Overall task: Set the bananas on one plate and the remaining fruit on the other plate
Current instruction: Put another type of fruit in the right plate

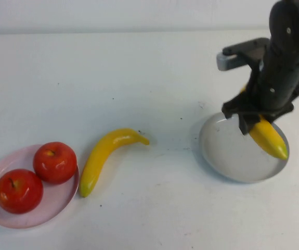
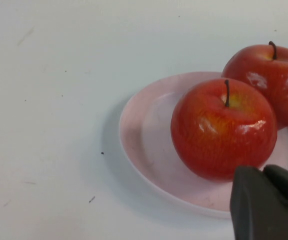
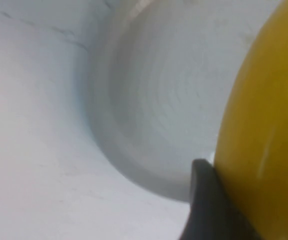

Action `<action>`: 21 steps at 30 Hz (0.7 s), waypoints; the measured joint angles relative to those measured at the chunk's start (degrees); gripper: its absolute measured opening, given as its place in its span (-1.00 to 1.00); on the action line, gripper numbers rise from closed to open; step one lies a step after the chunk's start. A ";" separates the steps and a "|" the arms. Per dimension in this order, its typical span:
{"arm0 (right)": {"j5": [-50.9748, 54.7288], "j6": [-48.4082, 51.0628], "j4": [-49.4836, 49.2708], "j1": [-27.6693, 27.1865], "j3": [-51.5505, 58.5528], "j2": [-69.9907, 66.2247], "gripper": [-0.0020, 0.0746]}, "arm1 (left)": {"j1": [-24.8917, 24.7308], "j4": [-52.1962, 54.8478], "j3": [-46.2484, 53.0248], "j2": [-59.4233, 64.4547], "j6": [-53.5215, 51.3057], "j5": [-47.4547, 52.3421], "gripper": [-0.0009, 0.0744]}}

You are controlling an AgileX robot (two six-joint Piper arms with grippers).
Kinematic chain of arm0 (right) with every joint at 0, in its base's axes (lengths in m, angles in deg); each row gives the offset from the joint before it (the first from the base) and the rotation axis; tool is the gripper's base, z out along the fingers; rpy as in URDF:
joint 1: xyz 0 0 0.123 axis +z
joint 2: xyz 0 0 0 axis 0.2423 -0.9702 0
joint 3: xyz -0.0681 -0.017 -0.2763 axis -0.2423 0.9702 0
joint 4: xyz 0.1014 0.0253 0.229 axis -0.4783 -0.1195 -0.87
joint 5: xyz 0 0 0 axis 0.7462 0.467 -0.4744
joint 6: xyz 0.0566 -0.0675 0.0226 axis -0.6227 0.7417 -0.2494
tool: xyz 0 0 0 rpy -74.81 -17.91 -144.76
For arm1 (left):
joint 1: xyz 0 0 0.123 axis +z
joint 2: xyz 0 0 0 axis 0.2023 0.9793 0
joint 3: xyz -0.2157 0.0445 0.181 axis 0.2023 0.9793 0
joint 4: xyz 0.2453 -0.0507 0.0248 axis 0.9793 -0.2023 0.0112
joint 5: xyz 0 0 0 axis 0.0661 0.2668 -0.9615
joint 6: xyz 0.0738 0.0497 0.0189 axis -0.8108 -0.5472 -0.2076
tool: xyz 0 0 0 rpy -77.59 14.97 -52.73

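My right gripper (image 1: pixel 253 122) is shut on a yellow banana (image 1: pixel 269 138) and holds it tilted over the grey plate (image 1: pixel 227 153), tip low by the plate's right rim. In the right wrist view the banana (image 3: pixel 264 125) presses against one dark finger (image 3: pixel 204 200) above the grey plate (image 3: pixel 149 100). A second banana (image 1: pixel 107 155) lies on the table right of the pink plate (image 1: pixel 61 200). Two red apples (image 1: pixel 55 162) (image 1: pixel 18 190) sit on the pink plate. My left gripper (image 2: pixel 263 174) is shut and empty, held away from the pink plate (image 2: pixel 144 135) and its apples; it is out of the high view.
White table top with a few small dark specks. The table's far edge (image 1: pixel 113 32) runs across the back. Open surface lies between the two plates and behind the loose banana.
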 joint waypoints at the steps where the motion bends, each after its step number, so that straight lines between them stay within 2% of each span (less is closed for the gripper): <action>1: 0.00 -0.29 0.00 -1.07 3.13 0.06 -0.15 | 0.00 0.00 0.00 0.00 0.00 0.00 -0.97; 5: -3.29 -0.62 -1.37 -3.96 8.88 -0.23 -0.15 | 0.00 0.00 0.00 0.00 0.00 0.00 -0.97; 16: -10.44 -0.77 -4.51 -4.34 9.24 -4.20 -0.15 | 0.00 0.00 0.00 0.00 0.00 0.00 -0.97; 18: -10.68 -0.75 -4.77 -4.34 9.24 -5.23 -0.08 | 0.00 0.00 0.00 0.00 0.00 0.00 -0.97; 21: -10.95 -0.75 -4.93 -4.34 9.24 -6.15 0.19 | 0.00 0.00 0.00 0.00 0.00 0.00 -0.97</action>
